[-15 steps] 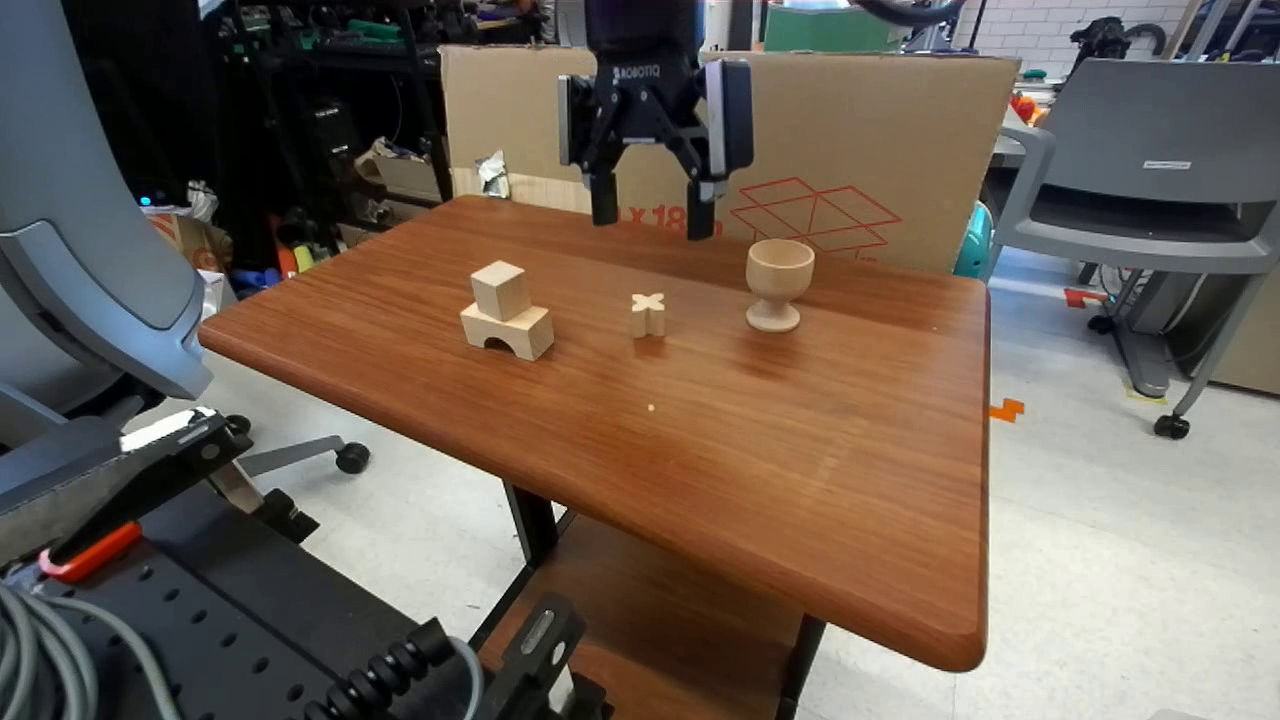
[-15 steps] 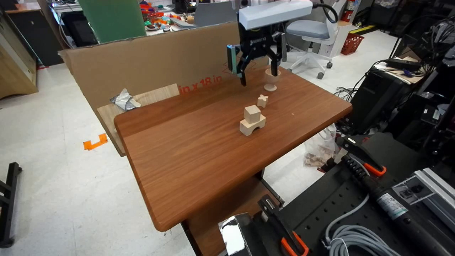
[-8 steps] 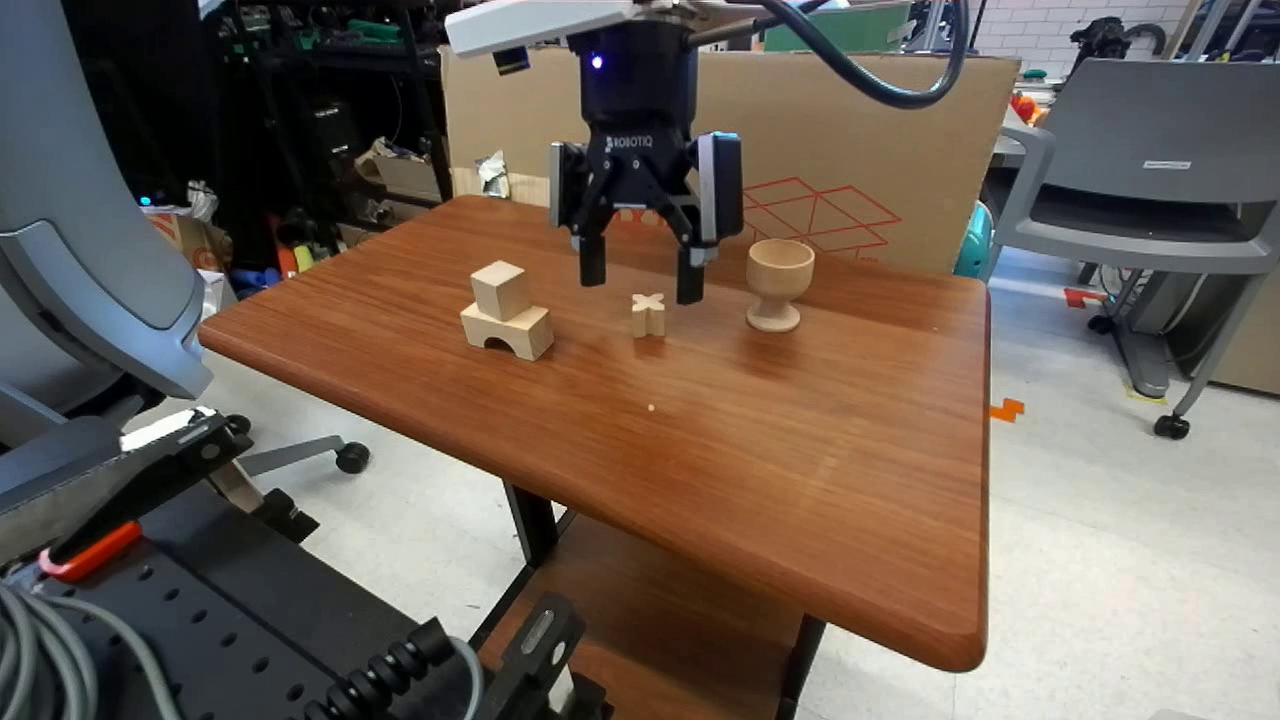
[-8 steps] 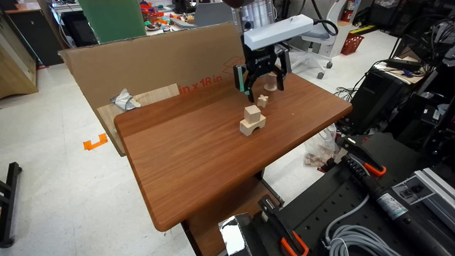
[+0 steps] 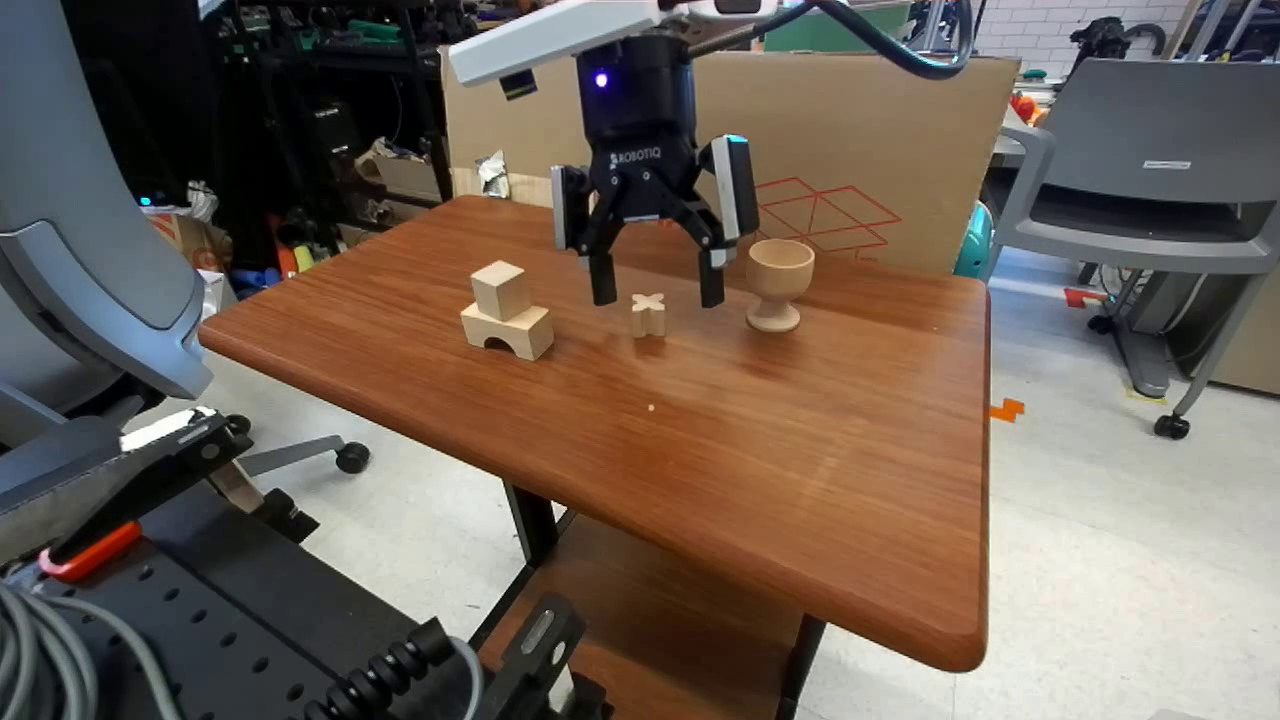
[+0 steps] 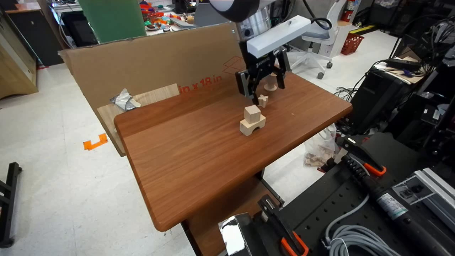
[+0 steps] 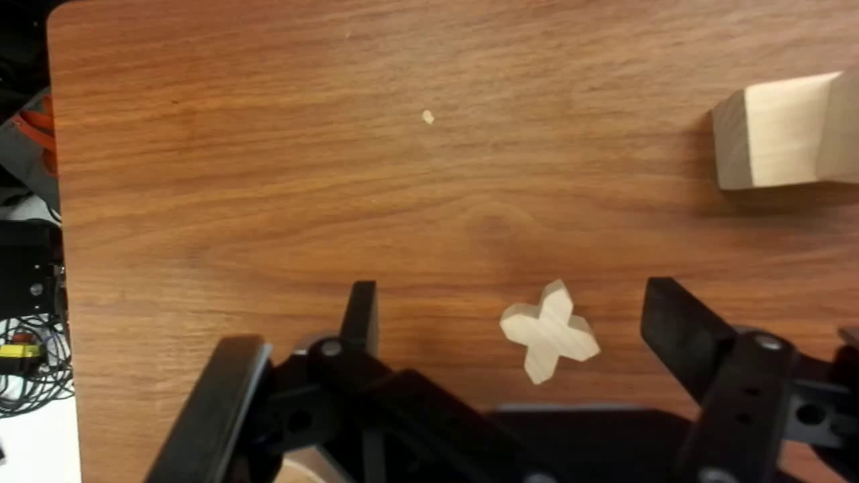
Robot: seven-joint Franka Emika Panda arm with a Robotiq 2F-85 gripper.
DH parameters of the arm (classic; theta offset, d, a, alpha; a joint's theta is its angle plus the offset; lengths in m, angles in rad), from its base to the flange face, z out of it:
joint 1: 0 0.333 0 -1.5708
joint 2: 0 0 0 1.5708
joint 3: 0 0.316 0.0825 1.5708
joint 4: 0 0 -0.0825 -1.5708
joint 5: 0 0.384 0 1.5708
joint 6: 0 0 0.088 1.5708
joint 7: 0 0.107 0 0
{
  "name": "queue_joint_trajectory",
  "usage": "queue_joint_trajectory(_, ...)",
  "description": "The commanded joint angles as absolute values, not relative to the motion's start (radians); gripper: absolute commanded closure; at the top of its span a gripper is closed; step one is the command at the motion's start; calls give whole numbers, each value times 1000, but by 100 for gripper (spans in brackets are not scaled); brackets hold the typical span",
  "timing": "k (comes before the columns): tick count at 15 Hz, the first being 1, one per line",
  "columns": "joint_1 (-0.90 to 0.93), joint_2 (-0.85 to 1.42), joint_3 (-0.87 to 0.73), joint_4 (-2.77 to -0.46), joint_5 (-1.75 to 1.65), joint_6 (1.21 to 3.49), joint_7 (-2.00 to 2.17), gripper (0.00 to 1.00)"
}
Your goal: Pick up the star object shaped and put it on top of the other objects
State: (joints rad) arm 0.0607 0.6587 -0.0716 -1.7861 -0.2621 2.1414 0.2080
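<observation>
"What lies nearest?"

"In an exterior view, a black perforated bench (image 5: 230,610) bearing grey cables (image 5: 45,655), with an orange-handled clamp (image 5: 145,498) near them."

"And past that?"

"The brown table (image 5: 800,440). A pale speck (image 5: 651,407) lies on it, and farther back comes the stack (image 5: 507,318): an arch-shaped block (image 5: 510,332) with a small cube (image 5: 501,290) resting on top."

"Where's the star object (image 5: 648,318)?"

"Directly on the table, a little farther back, with its cross-shaped face turned up. In both exterior views it stands between the stack and a wooden goblet (image 5: 779,270)."

"How does the gripper (image 5: 657,298) stand?"

"Wide. It hangs over the table with its fingers (image 7: 681,329) spread, and the wrist view shows the star between the two tips, apart from both and closer to one. How high those tips are above the wood, I can't tell."

"Then what?"

"The goblet, standing upright near the star. Behind the table's far edge rises a cardboard sheet (image 5: 880,110) printed in red."

"And at the back?"

"A grey chair (image 5: 1165,125) past the end of that sheet, then a white brick wall (image 5: 1045,25)."
</observation>
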Motion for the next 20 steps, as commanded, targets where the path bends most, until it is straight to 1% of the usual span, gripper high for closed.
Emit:
queue_joint_trajectory(1,95,695,-87,-1761,-315,2118,177,0)
queue_joint_trajectory(2,102,702,-90,-1760,-328,2118,178,0)
queue_joint_trajectory(3,107,709,-90,-1755,-336,2116,179,16)
queue_joint_trajectory(4,112,715,-93,-1749,-347,2115,181,26)
queue_joint_trajectory(6,119,716,-97,-1743,-365,2122,186,42)
queue_joint_trajectory(7,121,714,-99,-1740,-373,2126,187,51)
queue_joint_trajectory(9,122,711,-101,-1733,-386,2130,187,65)
queue_joint_trajectory(12,118,708,-101,-1725,-395,2131,182,88)
queue_joint_trajectory(13,116,707,-101,-1723,-393,2130,180,94)
queue_joint_trajectory(15,109,702,-98,-1724,-379,2116,170,92)
queue_joint_trajectory(20,85,601,-58,-1772,-296,1877,85,92)
